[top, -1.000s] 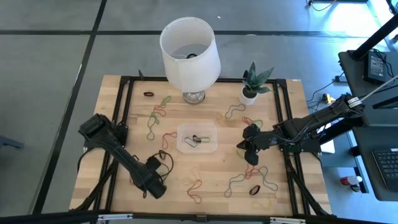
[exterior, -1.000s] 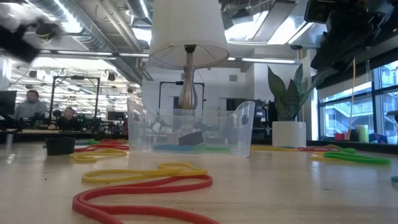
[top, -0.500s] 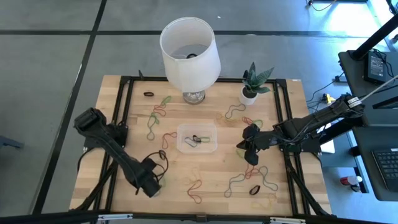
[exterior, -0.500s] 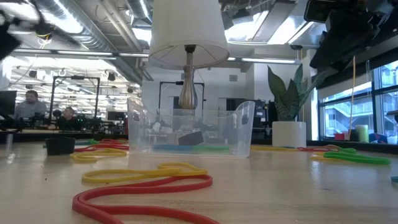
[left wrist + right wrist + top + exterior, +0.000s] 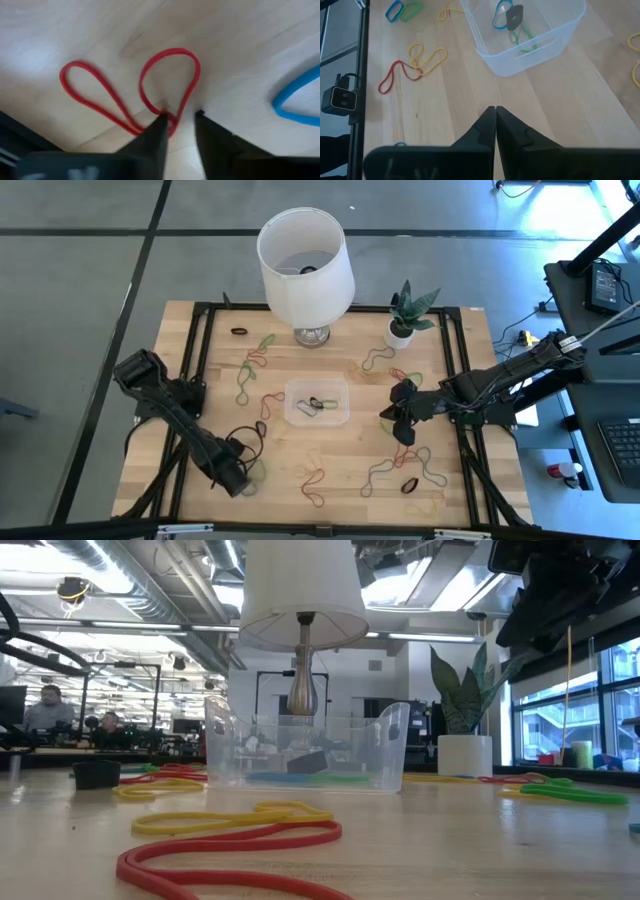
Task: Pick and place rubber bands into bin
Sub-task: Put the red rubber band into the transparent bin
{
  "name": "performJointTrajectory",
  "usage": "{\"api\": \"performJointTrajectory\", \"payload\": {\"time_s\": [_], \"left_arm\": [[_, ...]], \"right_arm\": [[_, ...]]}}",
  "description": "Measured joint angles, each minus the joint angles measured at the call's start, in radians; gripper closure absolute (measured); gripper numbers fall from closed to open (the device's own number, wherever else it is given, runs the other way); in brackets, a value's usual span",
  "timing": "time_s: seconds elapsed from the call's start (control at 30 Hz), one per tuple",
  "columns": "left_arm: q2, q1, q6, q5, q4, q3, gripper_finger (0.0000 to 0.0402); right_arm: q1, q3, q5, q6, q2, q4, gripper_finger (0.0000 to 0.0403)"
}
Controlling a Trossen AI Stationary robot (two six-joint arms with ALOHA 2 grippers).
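Note:
Many rubber bands lie flat across the wooden table (image 5: pixel 200 370), among them a red one (image 5: pixel 264 404) and a green one (image 5: pixel 385 470). The clear bin (image 5: pixel 317 402) sits mid-table and holds a few bands (image 5: pixel 520 37). My left gripper (image 5: pixel 238 480) is near the table's near-left corner. In the left wrist view it is open (image 5: pixel 180 116), pointing down at a red figure-eight band (image 5: pixel 170 75). One strand of that band passes between the fingertips. My right gripper (image 5: pixel 392 420) is shut (image 5: pixel 495 109) and waits to the right of the bin. My left gripper comes from above at the red band's crossing (image 5: pixel 172 120), with one fingertip (image 5: pixel 161 120) over it. I cannot tell whether it touches the band, which lies flat on the table.
A white lampshade (image 5: pixel 305 260) and a small potted plant (image 5: pixel 400 330) stand by the far edge. A blue band (image 5: pixel 295 95) lies beside the red one. A black frame runs along the table's edges (image 5: pixel 190 360). People sit in the room beyond the table (image 5: pixel 45 705).
My left gripper has moved a little toward the table's left edge, and its arm has swung left with it. The dark blur at the low view's upper left has gone. The right arm and the bands have stayed put.

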Motion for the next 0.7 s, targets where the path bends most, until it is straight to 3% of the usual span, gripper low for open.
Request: {"api": "performJointTrajectory", "payload": {"time_s": [0.1,0.3,0.37,0.5,0.7], "left_arm": [[0.001,0.007,0.005,0.007,-0.016,-0.002,0.0388],[-0.007,0.009,-0.021,-0.037,-0.135,0.063,0.0399],[-0.028,0.011,-0.039,-0.086,-0.236,0.095,0.04],[-0.068,0.017,-0.073,-0.086,-0.385,0.2,0.04],[-0.103,0.052,-0.027,-0.296,-0.58,0.408,0.04]], "right_arm": [[0.0,0.0,0.0,0.0,0.0,0.0,0.0386],[0.0,0.0,0.0,-0.001,0.0,0.001,0.0386],[0.0,0.0,0.0,-0.002,0.0,0.001,0.0386],[0.0,0.0,0.007,-0.003,0.0,0.003,0.0386],[0.0,0.0,0.011,-0.009,0.0,0.003,0.0386]]}}
